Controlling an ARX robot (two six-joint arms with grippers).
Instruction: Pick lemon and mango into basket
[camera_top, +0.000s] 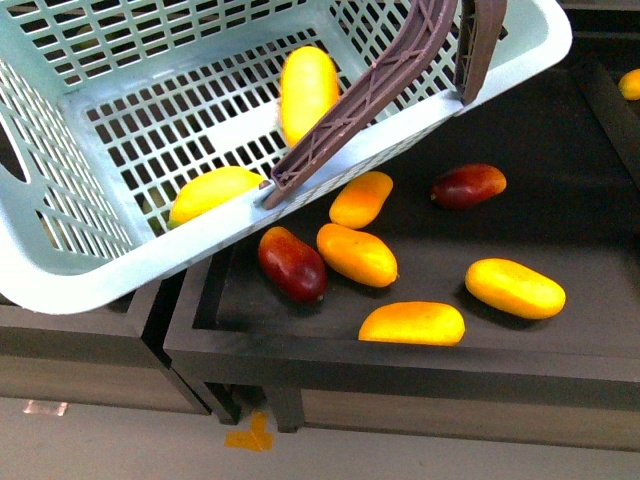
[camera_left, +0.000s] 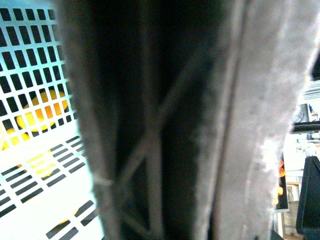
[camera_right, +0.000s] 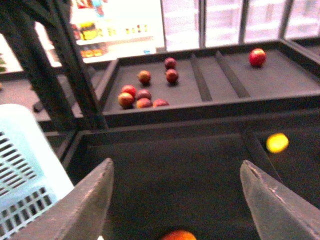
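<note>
Mango (camera_top: 308, 92) on the floor of the basket (camera_top: 150, 262), toward the far wall; lemon (camera_top: 215, 192) nearer, against the near rim and half hidden behind it. Both fruits inside; task judged all but done. Basket tilted and apparently lifted clear, overlapping the tray (camera_top: 560, 180), with the brown handle (camera_top: 370, 90) up across the opening. Handle close and blurred across the left wrist view, with lattice and yellow fruit beside it; left gripper itself not made out there, so cannot tell whether clamped on the handle. Right gripper (camera_right: 176, 162) with fingers wide apart, nothing between them, over bare dark tray. Loose red and orange mangoes (camera_top: 357, 254) on the tray just below the basket. Hazards from here: with more tilt, a roll of either fruit to the low side and a swing of the load; with a weak hold on the smooth handle, a slip and a drop onto the mangoes below; on lowering, a rim caught on the tray wall.
</note>
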